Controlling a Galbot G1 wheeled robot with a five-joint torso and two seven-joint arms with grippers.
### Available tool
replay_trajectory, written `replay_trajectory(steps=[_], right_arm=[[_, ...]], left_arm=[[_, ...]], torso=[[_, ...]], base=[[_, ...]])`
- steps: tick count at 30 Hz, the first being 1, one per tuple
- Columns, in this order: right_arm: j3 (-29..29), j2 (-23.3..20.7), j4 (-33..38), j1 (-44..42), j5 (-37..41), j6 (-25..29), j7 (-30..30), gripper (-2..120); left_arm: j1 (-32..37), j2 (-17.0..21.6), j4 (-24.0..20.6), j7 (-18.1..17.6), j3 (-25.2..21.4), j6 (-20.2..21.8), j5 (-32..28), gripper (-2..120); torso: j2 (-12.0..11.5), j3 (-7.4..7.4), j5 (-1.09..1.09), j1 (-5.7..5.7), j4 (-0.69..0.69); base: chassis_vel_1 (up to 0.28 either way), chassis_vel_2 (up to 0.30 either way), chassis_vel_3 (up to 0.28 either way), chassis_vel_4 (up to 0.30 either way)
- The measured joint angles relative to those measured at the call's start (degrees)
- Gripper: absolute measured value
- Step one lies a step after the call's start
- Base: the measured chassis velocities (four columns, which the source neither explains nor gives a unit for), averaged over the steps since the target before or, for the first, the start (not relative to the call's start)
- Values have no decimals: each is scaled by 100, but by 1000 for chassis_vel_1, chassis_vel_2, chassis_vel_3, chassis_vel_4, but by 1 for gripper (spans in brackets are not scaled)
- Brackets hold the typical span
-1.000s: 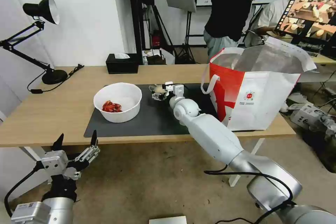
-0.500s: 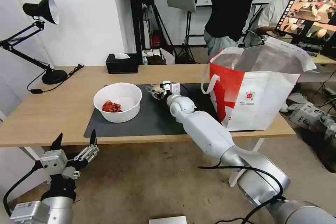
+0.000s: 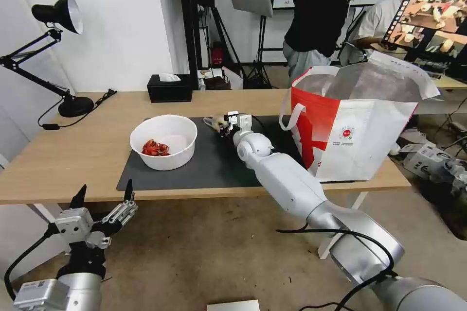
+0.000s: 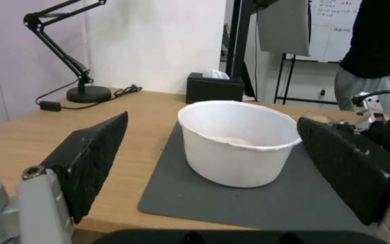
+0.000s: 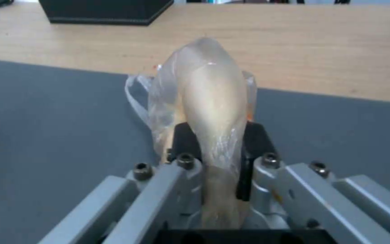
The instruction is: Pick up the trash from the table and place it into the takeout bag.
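From my seat, the left gripper (image 3: pixel 104 199) is held in front of the table's near edge, above the height of its top, with its fingers spread wide and nothing between them. Through the left wrist view the white bowl (image 4: pixel 238 142) sits squarely ahead of that arm on the dark mat (image 4: pixel 190 203), framed by the two black pads. In the head view I can see red shell scraps (image 3: pixel 154 147) inside it.

Moving right, the right gripper (image 3: pixel 223 124) is out over the far middle of the mat, closed on the wrapped beige ball (image 5: pixel 211 98). In the right wrist view the ball is squeezed narrow between the pads and bulges out past the fingertips, loose clear wrap trailing off one side.

Further right stands the takeout bag (image 3: pixel 360 126), upright on the table's right end, its foil-lined mouth open. The relation I judge matters is this: the bag lies to the right of the held ball, with its rim higher than the gripper, and the right arm is the nearer one.
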Motion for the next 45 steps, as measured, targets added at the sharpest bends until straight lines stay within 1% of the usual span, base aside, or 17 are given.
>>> replay_trajectory(steps=[5, 8, 11, 12, 14, 15, 22, 23, 26, 27, 30, 31, 35, 36, 39, 40, 45], right_arm=[[-1, -187, 368, -90, 26, 17, 157, 4], [-39, -365, 814, -117, 91, 19, 273, 4], [-154, -726, 1706, -79, 423, 0, 547, 4], [-154, -726, 1706, -79, 423, 0, 547, 4], [-240, -1068, 2555, 70, 750, -37, 842, 4], [-240, -1068, 2555, 70, 750, -37, 842, 4], [-49, -1919, 4176, 526, 1735, -306, 1656, 3], [-49, -1919, 4176, 526, 1735, -306, 1656, 3], [155, -2554, 4866, 604, 2217, -540, 1992, 3], [155, -2554, 4866, 604, 2217, -540, 1992, 3], [491, -3490, 5481, 437, 2637, -773, 2157, 3], [491, -3490, 5481, 437, 2637, -773, 2157, 3], [1066, -4503, 5947, -170, 2908, -879, 2211, 3], [1066, -4503, 5947, -170, 2908, -879, 2211, 3], [1735, -5035, 6130, -850, 3094, -889, 2362, 3], [1735, -5035, 6130, -850, 3094, -889, 2362, 3], [2536, -5280, 6137, -1715, 3327, -947, 2515, 3]], left_arm=[[-6, -1, 0, 0, 3, -26, 5, 100], [-14, -2, 0, -1, 1, -36, 6, 100], [-53, -6, 0, -4, 5, -41, 3, 100], [-53, -6, 0, -4, 5, -41, 3, 100], [-90, -3, 0, -4, 14, -41, -7, 100], [-90, -3, 0, -4, 14, -41, -7, 100], [-183, 25, 0, -6, 9, -28, -113, 100], [-183, 25, 0, -6, 9, -28, -113, 100], [-219, 27, 0, -10, -33, -28, -177, 100], [-219, 27, 0, -10, -33, -28, -177, 100], [-271, 31, 0, -11, -57, -29, -240, 100], [-271, 31, 0, -11, -57, -29, -240, 100], [-327, 34, 0, -10, -8, -28, -275, 100], [-327, 34, 0, -10, -8, -28, -275, 100], [-350, 38, 0, -10, 40, -22, -280, 100], [-350, 38, 0, -10, 40, -22, -280, 100], [-358, 54, 0, -6, 70, -19, -281, 100]], torso=[[-1, 1, 1, 0, -1], [0, 0, 1, 0, 0], [-1, 1, 1, 0, 0], [-1, 1, 1, 0, 0], [0, -1, 1, 0, 0], [0, -1, 1, 0, 0], [0, 0, 0, 0, 1], [0, 0, 0, 0, 1], [0, -1, 1, -1, 1], [0, -1, 1, -1, 1], [0, 0, 2, 0, -1], [0, 0, 2, 0, -1], [0, -1, 2, -1, -2], [0, -1, 2, -1, -2], [0, 0, 2, 0, -2], [0, 0, 2, 0, -2], [0, 0, 1, -1, -1]], base=[[0, 0, 0, 0], [0, 0, 0, 0], [0, 0, 0, 0], [0, 0, 0, 0], [0, 0, 0, 0], [0, 0, 0, 0], [0, 0, 0, 0], [0, 0, 0, 0], [0, 0, 0, 0], [0, 0, 0, 0], [0, 0, 0, 0], [0, 0, 0, 0], [0, 0, 0, 0], [0, 0, 0, 0], [0, 0, 0, 0], [0, 0, 0, 0], [0, 0, 0, 0]])
